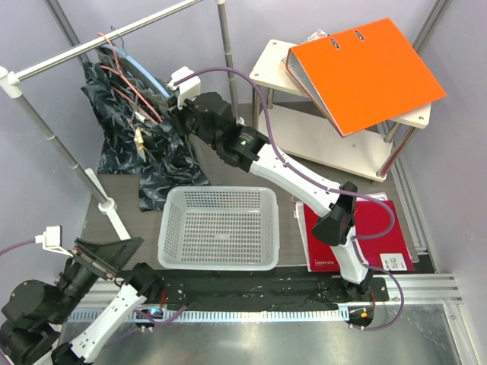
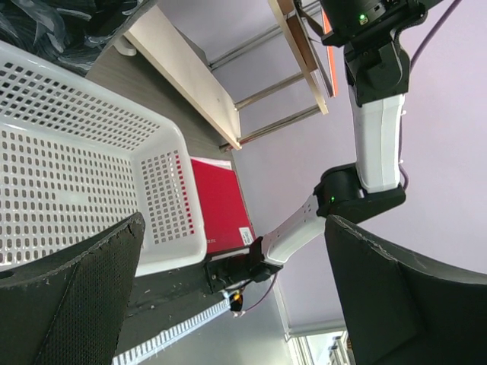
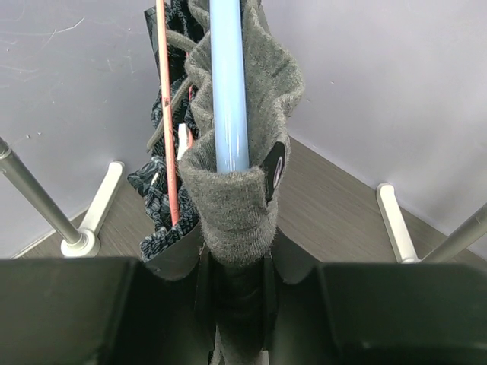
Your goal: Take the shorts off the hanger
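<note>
Grey fleece shorts with a black label are draped over a blue hanger on the clothes rail. My right gripper is shut on them at the hanger's end, the fabric pinched between the black fingers. In the top view the right gripper reaches in from the right of the rail, by the blue hanger. My left gripper is open and holds nothing, high at the table's near left corner.
A dark patterned garment hangs on a red wire hanger beside the shorts. A white perforated basket stands mid-table. A red book lies to its right. An orange binder rests on a low shelf.
</note>
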`<state>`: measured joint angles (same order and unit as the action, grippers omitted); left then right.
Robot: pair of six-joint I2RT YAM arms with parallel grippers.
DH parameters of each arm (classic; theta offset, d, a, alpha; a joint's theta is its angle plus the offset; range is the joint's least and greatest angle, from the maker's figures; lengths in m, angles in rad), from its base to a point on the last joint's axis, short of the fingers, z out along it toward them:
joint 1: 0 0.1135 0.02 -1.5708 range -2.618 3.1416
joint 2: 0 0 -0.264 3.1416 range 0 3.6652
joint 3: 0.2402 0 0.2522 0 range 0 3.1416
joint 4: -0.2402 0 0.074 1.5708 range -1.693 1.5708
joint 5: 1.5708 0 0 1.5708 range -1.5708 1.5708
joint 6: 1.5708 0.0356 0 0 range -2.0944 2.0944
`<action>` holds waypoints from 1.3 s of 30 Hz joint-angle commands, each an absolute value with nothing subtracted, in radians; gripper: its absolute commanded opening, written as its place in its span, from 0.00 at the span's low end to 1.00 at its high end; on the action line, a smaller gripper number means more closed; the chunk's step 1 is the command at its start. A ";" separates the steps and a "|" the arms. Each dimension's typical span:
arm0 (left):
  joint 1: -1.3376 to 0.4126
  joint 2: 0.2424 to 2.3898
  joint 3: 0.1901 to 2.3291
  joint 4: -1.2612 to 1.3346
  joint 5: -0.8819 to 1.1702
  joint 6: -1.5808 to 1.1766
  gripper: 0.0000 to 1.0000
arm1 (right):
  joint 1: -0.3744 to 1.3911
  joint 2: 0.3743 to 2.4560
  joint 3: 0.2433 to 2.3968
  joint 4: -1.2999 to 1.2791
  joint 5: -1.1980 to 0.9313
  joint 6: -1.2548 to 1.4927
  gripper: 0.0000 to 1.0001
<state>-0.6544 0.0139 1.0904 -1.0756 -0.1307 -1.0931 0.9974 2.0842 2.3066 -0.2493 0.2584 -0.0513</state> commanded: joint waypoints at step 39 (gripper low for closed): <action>-0.658 -0.003 1.048 -1.043 -0.121 -1.135 0.99 | 0.996 1.646 2.111 0.166 0.515 -0.118 0.01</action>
